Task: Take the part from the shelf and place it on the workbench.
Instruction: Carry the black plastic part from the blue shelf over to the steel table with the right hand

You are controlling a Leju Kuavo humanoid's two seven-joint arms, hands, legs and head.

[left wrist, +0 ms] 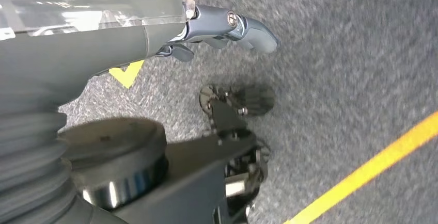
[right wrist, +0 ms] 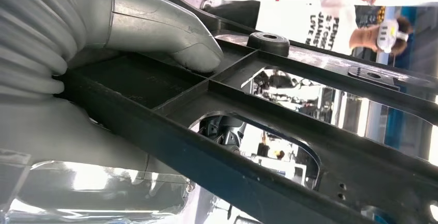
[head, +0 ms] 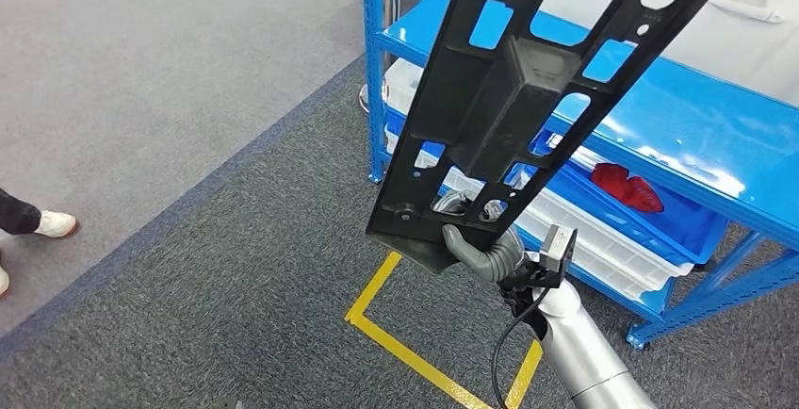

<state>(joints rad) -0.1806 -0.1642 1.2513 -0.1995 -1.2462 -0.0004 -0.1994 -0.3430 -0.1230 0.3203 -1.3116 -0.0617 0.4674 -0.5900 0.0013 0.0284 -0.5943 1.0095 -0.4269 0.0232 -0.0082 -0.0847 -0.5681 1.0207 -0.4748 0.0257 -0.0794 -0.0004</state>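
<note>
The part is a long black plastic frame with cut-out windows and a raised block in its middle. My right hand grips its lower end and holds it upright and tilted in front of the blue shelf. In the right wrist view my thumb presses on a ribbed panel of the part. My left hand hangs over the grey carpet, fingers stretched out and holding nothing.
The shelf's lower level carries white bins with blue liners and a red item. Yellow floor tape marks a box beside the shelf. A person's shoe is at the far left on the carpet.
</note>
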